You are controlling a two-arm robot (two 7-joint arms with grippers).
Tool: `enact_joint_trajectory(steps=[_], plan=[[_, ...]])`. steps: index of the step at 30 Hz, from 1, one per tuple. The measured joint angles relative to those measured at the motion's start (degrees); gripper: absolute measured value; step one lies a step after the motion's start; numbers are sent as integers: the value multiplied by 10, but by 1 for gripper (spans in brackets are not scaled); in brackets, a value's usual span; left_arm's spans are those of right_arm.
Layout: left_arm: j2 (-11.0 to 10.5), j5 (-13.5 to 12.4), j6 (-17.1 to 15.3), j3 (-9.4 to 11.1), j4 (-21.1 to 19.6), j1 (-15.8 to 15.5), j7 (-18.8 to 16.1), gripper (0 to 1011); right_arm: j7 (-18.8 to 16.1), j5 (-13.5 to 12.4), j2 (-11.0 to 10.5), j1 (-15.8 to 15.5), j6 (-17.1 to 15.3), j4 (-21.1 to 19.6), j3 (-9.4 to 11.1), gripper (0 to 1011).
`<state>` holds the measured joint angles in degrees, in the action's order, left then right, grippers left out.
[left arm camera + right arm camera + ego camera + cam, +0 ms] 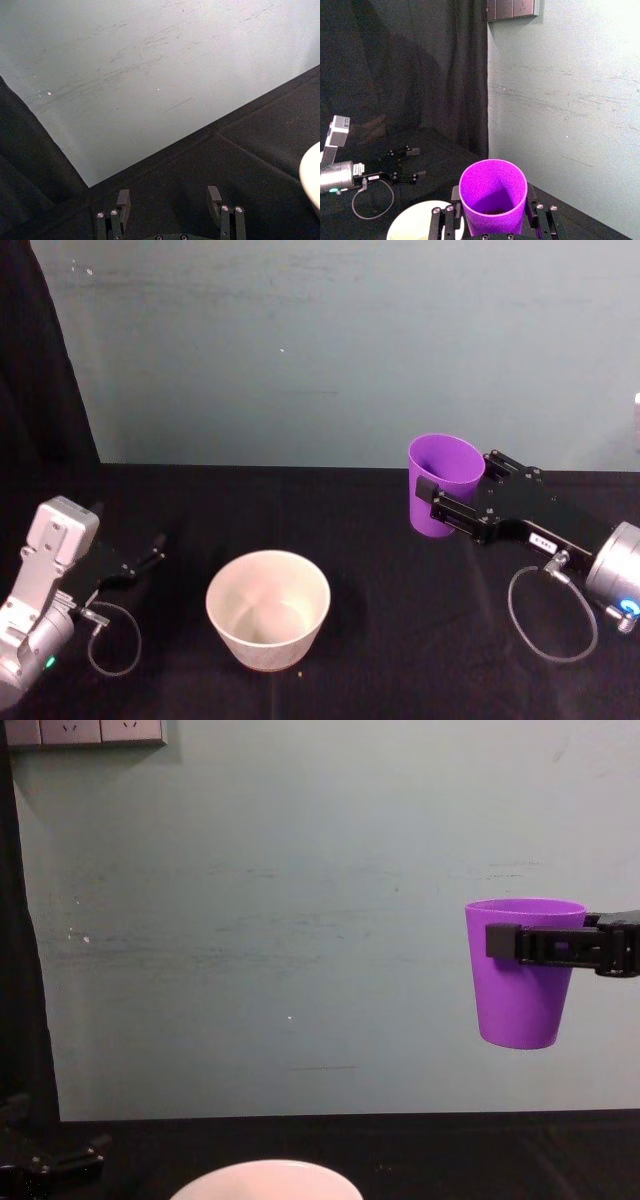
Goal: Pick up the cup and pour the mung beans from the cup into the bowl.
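- Your right gripper (510, 942) reaches in from the right edge and clamps the purple cup (520, 995) just below its rim.
- The cup hangs upright, high above the black table (450, 1150).
- The white bowl (265, 1178) peeks up at the bottom edge, well below the cup and to its left.
- Your left gripper (60, 1160) sits low at the left edge.

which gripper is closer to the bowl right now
Left. The left gripper sits open, low over the table just to the bowl's left; the right gripper is raised farther off on its right, holding the cup.
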<state>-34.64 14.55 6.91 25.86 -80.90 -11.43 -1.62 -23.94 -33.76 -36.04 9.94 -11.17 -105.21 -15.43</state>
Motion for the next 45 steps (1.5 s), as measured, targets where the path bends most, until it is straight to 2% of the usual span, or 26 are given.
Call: enact_joint_trajectory(steps=[45], plan=[[0, 0, 0, 0, 0, 0, 0, 1003, 0, 0, 0, 0, 0, 0, 0, 739]])
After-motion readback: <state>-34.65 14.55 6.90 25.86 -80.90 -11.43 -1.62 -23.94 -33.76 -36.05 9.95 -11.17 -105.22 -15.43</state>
